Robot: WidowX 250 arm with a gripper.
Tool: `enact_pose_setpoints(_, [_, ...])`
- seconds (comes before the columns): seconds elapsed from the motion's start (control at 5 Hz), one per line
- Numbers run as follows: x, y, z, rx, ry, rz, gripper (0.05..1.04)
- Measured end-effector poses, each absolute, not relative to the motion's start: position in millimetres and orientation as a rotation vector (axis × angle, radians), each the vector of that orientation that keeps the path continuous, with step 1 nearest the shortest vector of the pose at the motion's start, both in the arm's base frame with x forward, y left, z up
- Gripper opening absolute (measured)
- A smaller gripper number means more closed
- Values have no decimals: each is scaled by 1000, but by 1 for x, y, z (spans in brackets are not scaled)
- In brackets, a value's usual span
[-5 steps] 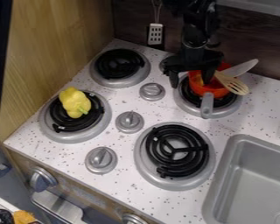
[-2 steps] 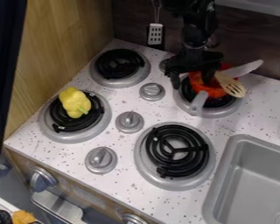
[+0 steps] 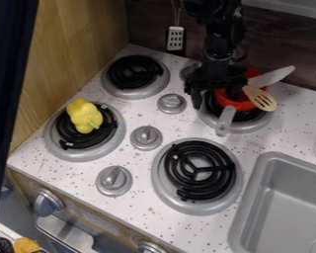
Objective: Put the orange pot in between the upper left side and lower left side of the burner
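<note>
The gripper is low over the left part of the back right burner. Its fingers stand apart, one outside the pot's left rim, the other over the pot's inside. The orange pot rests on that burner, its grey handle pointing toward the front and slightly left. A knife and a slotted wooden spoon lean out of it to the right. The gripper hides the pot's left side. Two left burners are in view: the upper left one and the lower left one.
A yellow pepper lies on the lower left burner. Knobs stand between the burners, with the front right burner nearer the camera. The sink is at the lower right, and a wooden wall borders the left.
The pot has turned a little, its handle swinging left, and the knife and spoon have shifted with it. The gripper has come slightly lower and stays at the pot's left side.
</note>
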State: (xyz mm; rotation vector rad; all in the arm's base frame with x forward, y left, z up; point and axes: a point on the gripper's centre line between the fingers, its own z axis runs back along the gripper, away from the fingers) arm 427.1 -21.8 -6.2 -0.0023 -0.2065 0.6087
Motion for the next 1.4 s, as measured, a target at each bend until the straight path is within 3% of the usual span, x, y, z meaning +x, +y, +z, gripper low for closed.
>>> enact_pose_setpoints(0.4, [431, -25, -11, -17, -141, 607, 945])
enact_pose_setpoints(0.8, [430, -26, -15, -12, -117, 645, 372])
enact_pose_setpoints(1.0, [425, -23, -15, -11, -130, 673, 178])
enact_pose_setpoints(1.2, [412, -22, -12, -3, -115, 708, 88])
enact_pose_setpoints(1.4, [399, -20, -9, 23, -71, 759, 78])
